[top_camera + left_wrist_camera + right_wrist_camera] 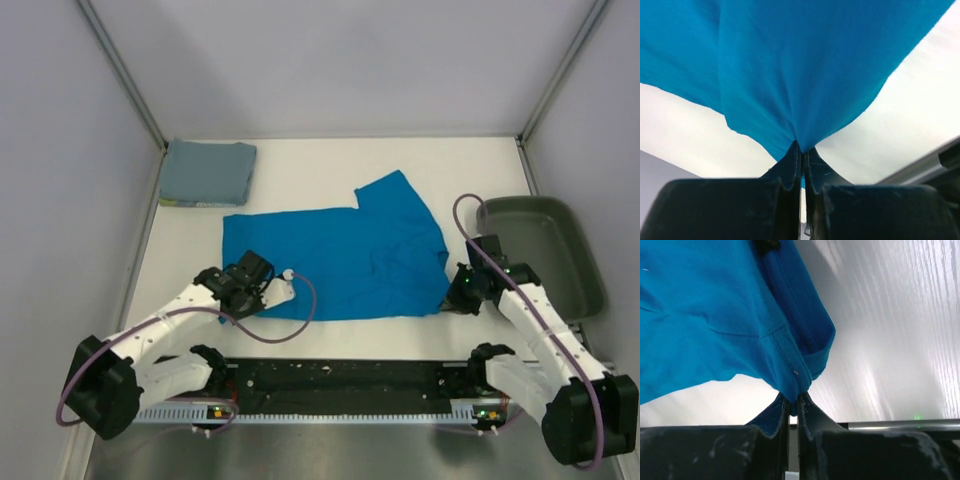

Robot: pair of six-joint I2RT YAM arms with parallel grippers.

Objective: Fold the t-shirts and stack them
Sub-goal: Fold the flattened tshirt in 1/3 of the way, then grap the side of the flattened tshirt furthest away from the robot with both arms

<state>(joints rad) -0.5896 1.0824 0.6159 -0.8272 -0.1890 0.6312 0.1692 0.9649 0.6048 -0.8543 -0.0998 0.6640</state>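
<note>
Bright cobalt blue cloth t-shirt (340, 260) lies spread out left of dark green plastic tray (555, 245). Left gripper (801, 150) pinches the shirt corner farthest from tray. Right gripper (794, 399) pinches the corner nearest tray. Square-folded dusty grey-blue t-shirt (208, 172) sits far left of tray.

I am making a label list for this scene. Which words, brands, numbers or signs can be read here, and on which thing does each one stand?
None: no text is readable in any view.
The bright blue cloth t-shirt: plain, no print shows.
The folded grey-blue cloth t-shirt: no mark large enough to read.
The dark green plastic tray: no lettering shows.
</note>
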